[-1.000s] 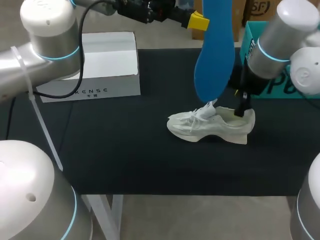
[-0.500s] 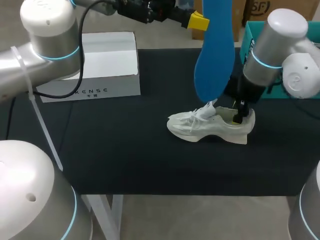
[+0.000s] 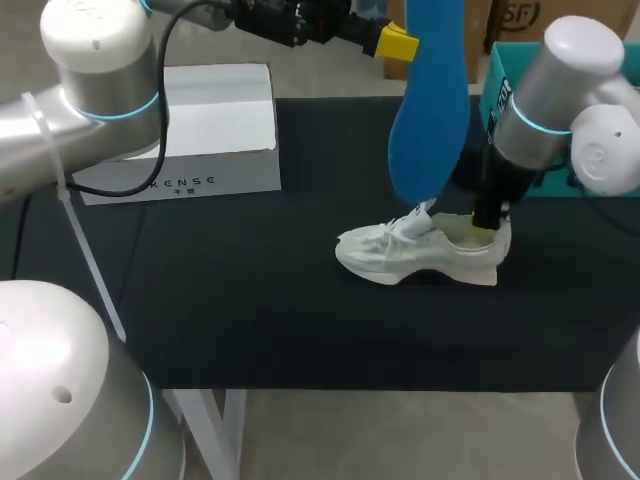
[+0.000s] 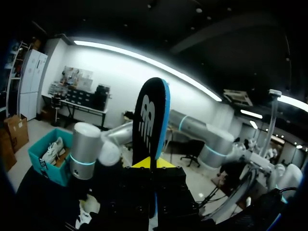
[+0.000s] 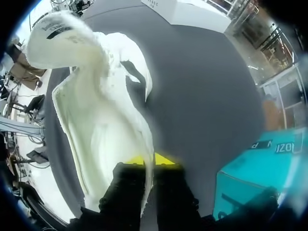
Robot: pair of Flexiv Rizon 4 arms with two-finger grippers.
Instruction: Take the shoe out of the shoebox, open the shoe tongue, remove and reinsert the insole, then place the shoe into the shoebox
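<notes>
Above the shoe (image 3: 415, 255), our left gripper (image 3: 400, 45) clamps the upright blue insole (image 3: 430, 110); our right gripper (image 3: 487, 222) pinches the shoe's heel rim.

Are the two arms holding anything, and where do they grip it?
Left gripper pinches the blue insole near its middle, holding it upright. Right gripper pinches the shoe by its heel rim.
</notes>
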